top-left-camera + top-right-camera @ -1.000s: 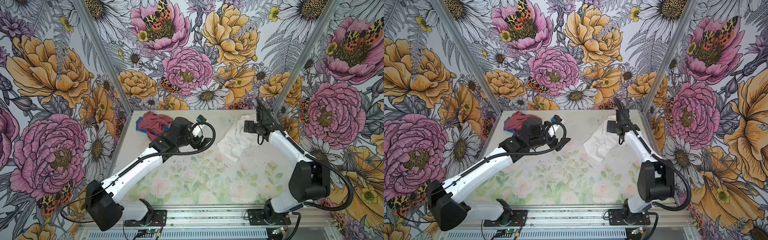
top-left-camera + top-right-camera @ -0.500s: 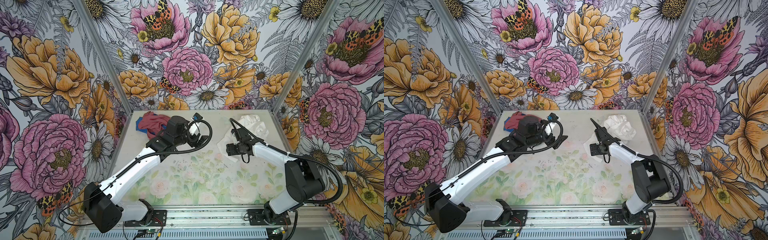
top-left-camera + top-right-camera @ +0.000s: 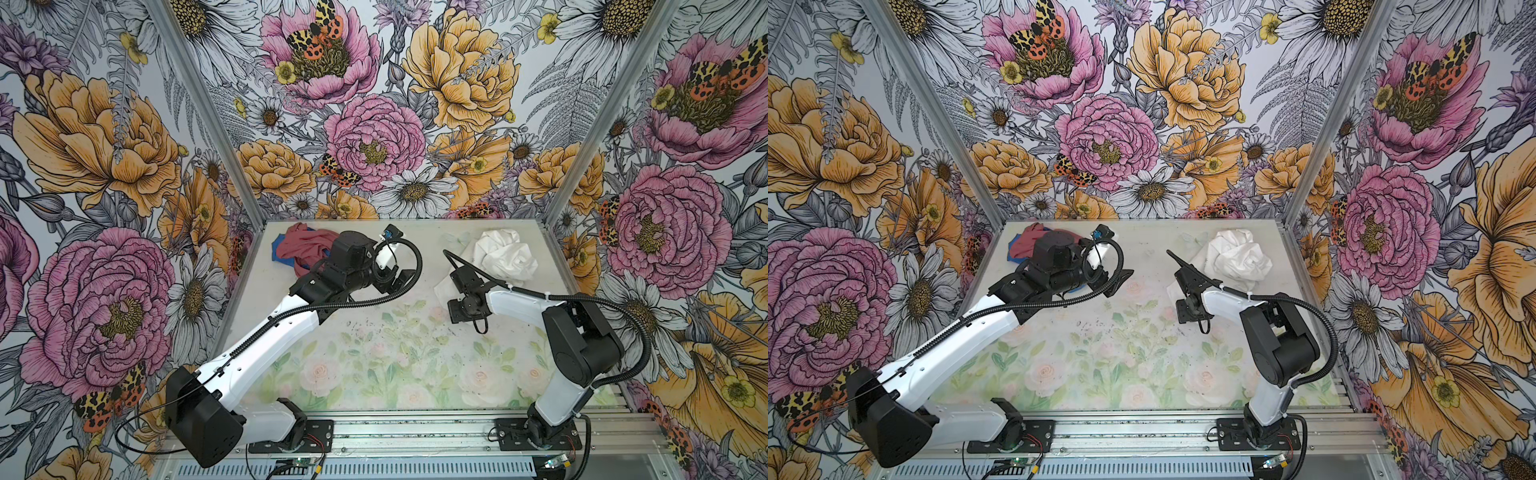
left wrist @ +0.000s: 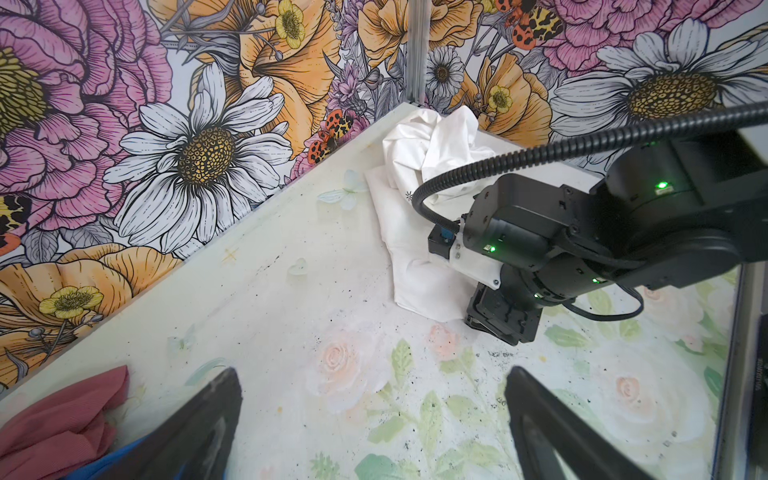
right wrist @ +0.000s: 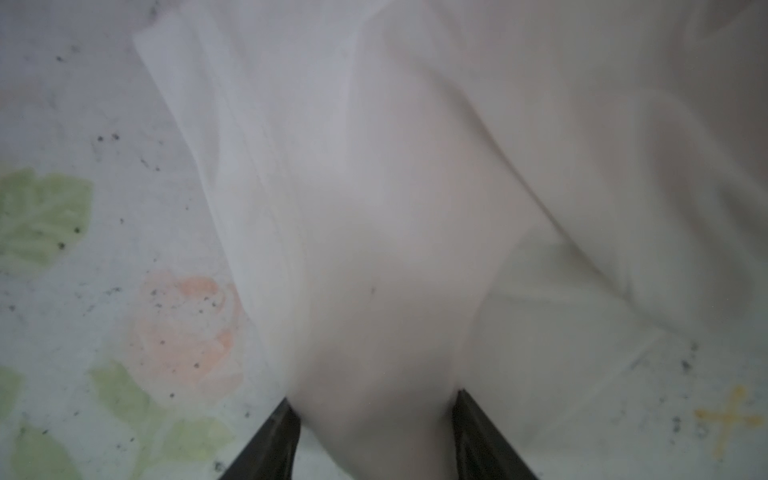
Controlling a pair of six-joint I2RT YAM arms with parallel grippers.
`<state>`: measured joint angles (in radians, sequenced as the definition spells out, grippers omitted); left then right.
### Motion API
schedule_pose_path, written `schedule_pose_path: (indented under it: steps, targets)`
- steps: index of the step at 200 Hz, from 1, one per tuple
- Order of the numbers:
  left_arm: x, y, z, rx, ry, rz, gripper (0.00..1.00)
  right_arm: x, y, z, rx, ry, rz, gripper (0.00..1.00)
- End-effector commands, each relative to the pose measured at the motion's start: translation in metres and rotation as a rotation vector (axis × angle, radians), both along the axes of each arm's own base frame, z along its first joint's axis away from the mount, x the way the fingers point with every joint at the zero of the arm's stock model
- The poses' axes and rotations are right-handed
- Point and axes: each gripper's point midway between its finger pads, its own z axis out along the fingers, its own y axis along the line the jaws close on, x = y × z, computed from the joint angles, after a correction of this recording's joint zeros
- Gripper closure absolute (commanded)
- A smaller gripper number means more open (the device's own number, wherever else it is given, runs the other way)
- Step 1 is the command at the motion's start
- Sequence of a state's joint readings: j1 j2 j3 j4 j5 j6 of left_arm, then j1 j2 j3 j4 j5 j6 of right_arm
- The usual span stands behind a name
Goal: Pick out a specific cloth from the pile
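Right gripper (image 5: pixel 374 432) half-closed around fold of white cloth (image 3: pixel 505 253), grip unconfirmed; thin edge could slip out. Left gripper (image 4: pixel 374 415) wide open, empty, near pile (image 3: pixel 305 249).

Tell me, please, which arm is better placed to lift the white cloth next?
The right. Its end effector already straddles a fold of the white cloth, fabric bunched between the fingers. The left end effector hangs open over bare table, beside the red cloth, well apart from the white one.

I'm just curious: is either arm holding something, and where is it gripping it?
The right gripper is closing on a fold at the white cloth's near edge; a firm hold cannot be told. The left gripper is open, empty.
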<state>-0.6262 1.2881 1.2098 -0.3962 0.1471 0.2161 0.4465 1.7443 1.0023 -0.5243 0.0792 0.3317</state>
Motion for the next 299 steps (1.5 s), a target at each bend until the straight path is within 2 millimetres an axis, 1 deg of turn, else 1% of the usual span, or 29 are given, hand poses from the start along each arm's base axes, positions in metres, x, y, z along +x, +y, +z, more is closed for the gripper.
schedule_pose_path:
  steps: [1, 3, 6, 20, 32, 47, 64, 84, 115, 136, 154, 166, 183, 208, 228, 250, 262, 273, 276, 281, 285, 299]
  targets:
    - [0.0, 0.005, 0.024, -0.035, -0.037, 0.016, 0.01, 0.0, -0.003, -0.007, -0.044, 0.032, -0.006, 0.71]
    - [0.0, 0.006, 0.024, -0.035, -0.037, 0.017, 0.01, 0.0, -0.003, -0.006, -0.043, 0.029, -0.005, 0.77]
    - [-0.001, 0.006, 0.024, -0.035, -0.037, 0.018, 0.01, 0.002, -0.003, -0.005, -0.043, 0.024, -0.002, 0.79]
    - [0.0, 0.006, 0.024, -0.035, -0.037, 0.018, 0.01, 0.012, 0.001, 0.012, -0.035, -0.018, 0.005, 1.0]
    - [0.0, 0.006, 0.023, -0.034, -0.035, 0.018, 0.01, 0.024, 0.002, 0.033, -0.039, -0.068, 0.012, 1.0]
    - [-0.001, 0.005, 0.023, -0.037, -0.033, 0.017, 0.01, 0.04, -0.002, 0.064, -0.047, -0.139, 0.016, 1.0]
    - [-0.001, 0.005, 0.025, -0.041, -0.034, 0.015, 0.01, 0.062, -0.016, 0.097, -0.059, -0.213, -0.006, 1.0]
    - [-0.002, 0.005, 0.026, -0.043, -0.036, 0.014, 0.01, 0.088, -0.046, 0.128, -0.076, -0.278, -0.062, 1.0]
    - [-0.002, 0.007, 0.025, -0.037, -0.041, 0.019, 0.01, 0.121, -0.093, 0.164, -0.072, -0.36, -0.153, 1.0]
    - [-0.002, 0.006, 0.024, -0.037, -0.037, 0.018, 0.01, 0.137, -0.126, 0.186, -0.094, -0.414, -0.223, 1.0]
    - [-0.001, 0.006, 0.023, -0.034, -0.036, 0.018, 0.01, 0.147, -0.154, 0.196, -0.129, -0.438, -0.28, 1.0]
    - [-0.001, 0.005, 0.022, -0.031, -0.035, 0.018, 0.01, 0.152, -0.172, 0.199, -0.143, -0.446, -0.319, 1.0]
    - [0.0, 0.005, 0.021, -0.029, -0.033, 0.019, 0.01, 0.159, -0.194, 0.194, -0.158, -0.438, -0.365, 1.0]
    - [0.0, 0.004, 0.019, -0.027, -0.029, 0.017, 0.01, 0.17, -0.223, 0.171, -0.187, -0.399, -0.422, 1.0]
    - [0.0, 0.004, 0.018, -0.027, -0.026, 0.014, 0.01, 0.181, -0.244, 0.143, -0.223, -0.353, -0.455, 1.0]
    - [-0.002, 0.002, 0.018, -0.025, -0.027, 0.01, 0.01, 0.195, -0.258, 0.117, -0.229, -0.318, -0.477, 1.0]
    - [-0.002, 0.002, 0.016, -0.022, -0.025, 0.01, 0.01, 0.201, -0.259, 0.106, -0.222, -0.305, -0.474, 1.0]
    - [-0.002, 0.002, 0.015, -0.022, -0.021, 0.01, 0.01, 0.206, -0.258, 0.102, -0.206, -0.3, -0.463, 1.0]
    - [-0.002, 0.002, 0.014, -0.021, -0.02, 0.009, 0.01, 0.207, -0.258, 0.102, -0.205, -0.301, -0.463, 0.92]
    - [-0.003, 0.001, 0.013, -0.018, -0.02, 0.008, 0.01, 0.207, -0.258, 0.102, -0.205, -0.303, -0.464, 0.76]
    - [-0.003, 0.001, 0.013, -0.015, -0.021, 0.008, 0.01, 0.206, -0.258, 0.103, -0.207, -0.305, -0.466, 0.67]
    - [-0.003, 0.0, 0.013, -0.013, -0.022, 0.005, 0.01, 0.205, -0.259, 0.111, -0.213, -0.323, -0.467, 0.5]
